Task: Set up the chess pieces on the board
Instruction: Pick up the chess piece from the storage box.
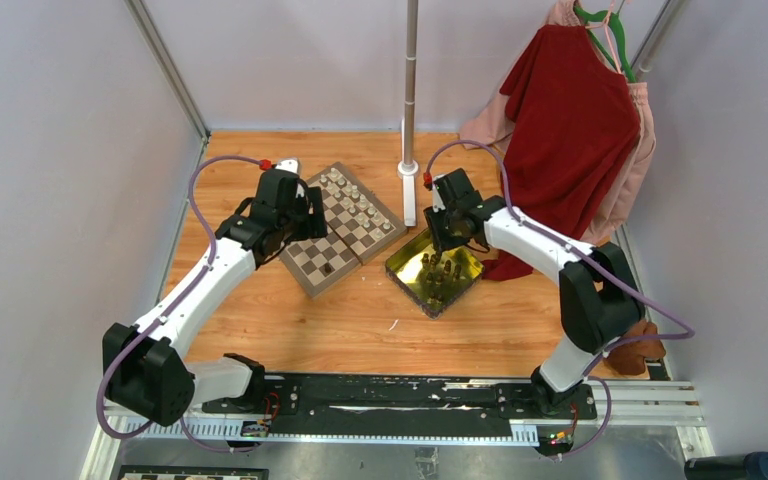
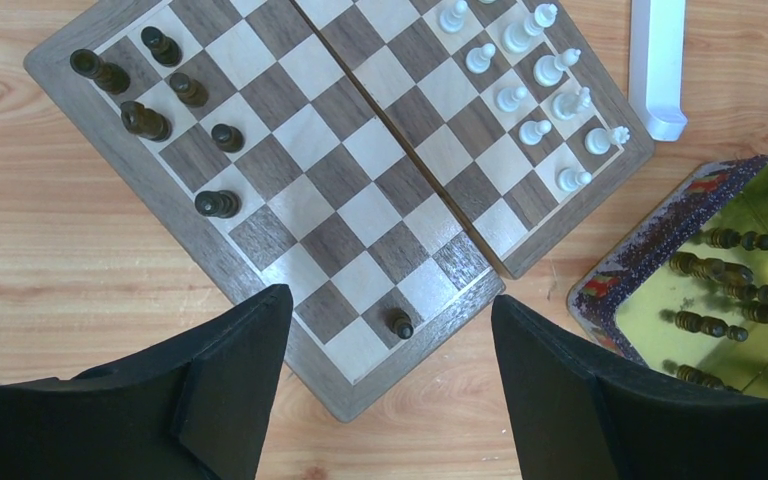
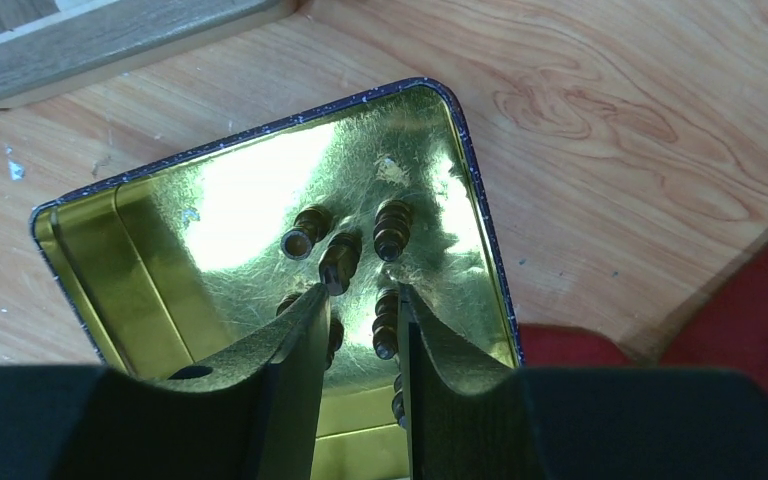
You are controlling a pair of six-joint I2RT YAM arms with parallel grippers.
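Right wrist view looks straight down into the tray [image 3: 230, 210], a shallow square tin with a mirror-bright gold floor, rounded corners and a dark speckled rim, resting on the grained wooden tabletop [image 3: 610, 130]. Several dark pieces [image 3: 392, 228] lie on their sides in it, small turned spindles with ridged, glossy bodies.

The right tool [image 3: 360, 300] hangs just over them, its two black fingers drawn close with only a narrow slit between, and I see nothing clamped. One piece lies partly within that slit, against the right-hand finger. Its long axis runs near to far along the slit, so the fingers would close across its thin body; I judge this to be the pick in hand. Another piece lies just beyond the left fingertip, tilted.

From above, the board [image 1: 355, 240] sits just left of the tray, corner close to corner, and the right arm is plainly the nearer one to the tray.

The left tool [image 2: 390, 300] hovers over the board's near corner, spread wide and holding nothing. A lone dark pawn [image 2: 400, 323] stands on the edge row between its fingertips. White pieces [image 2: 520, 80] stand in rows along the far right side, and six dark ones stand at the far left corner. The dark side looks less than half done.
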